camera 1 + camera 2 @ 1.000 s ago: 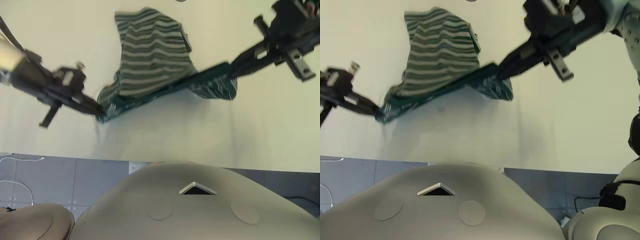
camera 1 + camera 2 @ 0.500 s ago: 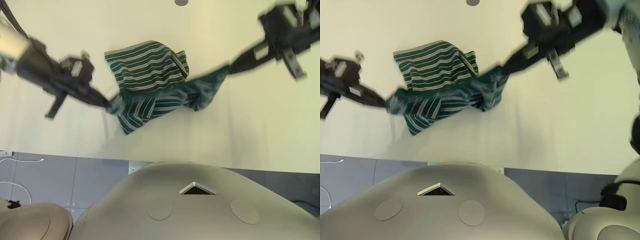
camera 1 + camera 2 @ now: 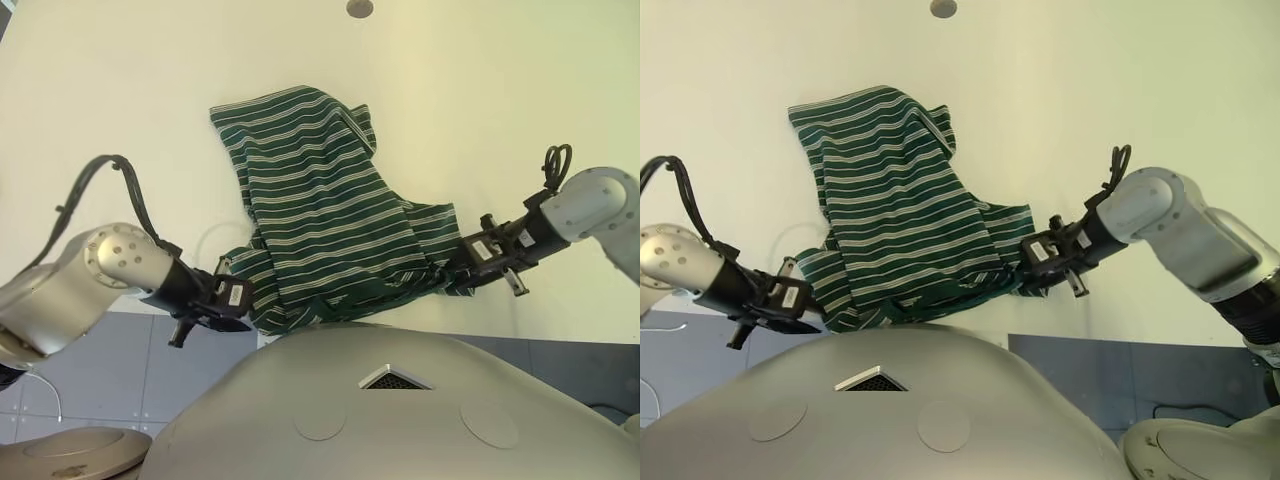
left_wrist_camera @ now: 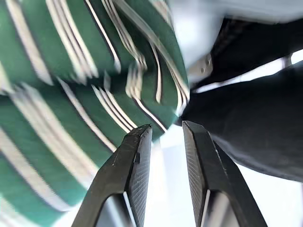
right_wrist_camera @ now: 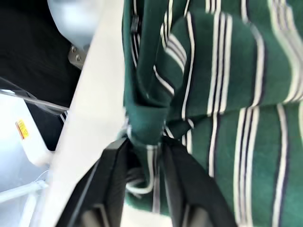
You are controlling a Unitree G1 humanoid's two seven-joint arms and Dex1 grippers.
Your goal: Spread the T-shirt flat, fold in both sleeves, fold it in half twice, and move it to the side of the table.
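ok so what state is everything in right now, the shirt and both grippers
T-shirt: lying on the table, wrinkled and partly bunched, not flat, nothing folded yet
left gripper: open, empty, right by the shirt's near edge
right gripper: shut on a bunched fold of the T-shirt

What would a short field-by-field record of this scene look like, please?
garment: green striped T-shirt, partly spread, wrinkled, not yet folded
surface: cream table
garment position: runs from the table's middle to its near edge
left gripper: open, nothing in it, beside the garment's near left corner
right gripper: shut on the garment's near right corner, fabric bunched in it
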